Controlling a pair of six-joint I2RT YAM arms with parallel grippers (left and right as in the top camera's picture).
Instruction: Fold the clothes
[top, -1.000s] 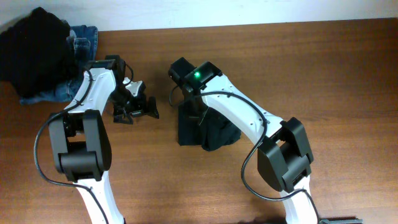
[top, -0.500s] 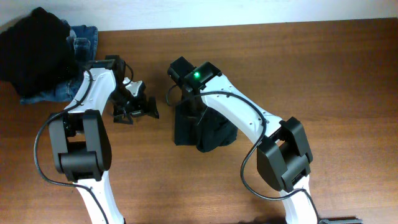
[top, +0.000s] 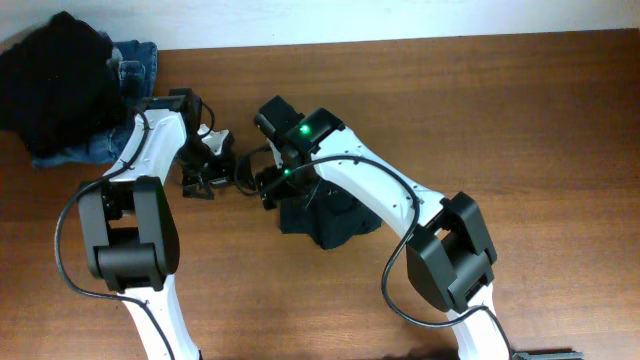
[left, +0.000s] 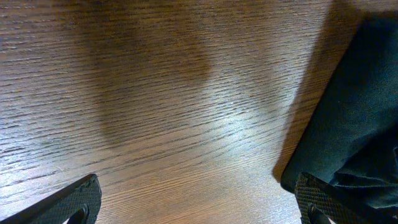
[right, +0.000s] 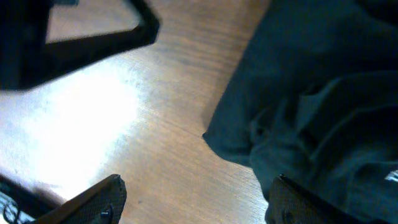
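The dark blackish-green T-shirt (top: 330, 215) lies in a bunched, folded bundle near the table's middle. In the right wrist view its rumpled cloth (right: 311, 81) fills the right side. My right gripper (top: 265, 186) hangs at the bundle's left edge. Its jaws (right: 199, 202) stand open over bare wood, the right finger beside the cloth, nothing between them. Just to its left, my left gripper (top: 213, 172) is open (left: 196, 205) over the table, with the shirt's edge (left: 354, 112) by its right fingertip.
A heap of black cloth (top: 55, 85) and blue denim jeans (top: 132, 62) sits at the far left corner. The left gripper's dark frame (right: 81, 34) shows close in the right wrist view. The wooden table (top: 520, 120) stretches to the right.
My right gripper has opened and let go of the T-shirt, then shifted left toward the left gripper. The bundle has slid slightly left. The left arm has not moved.
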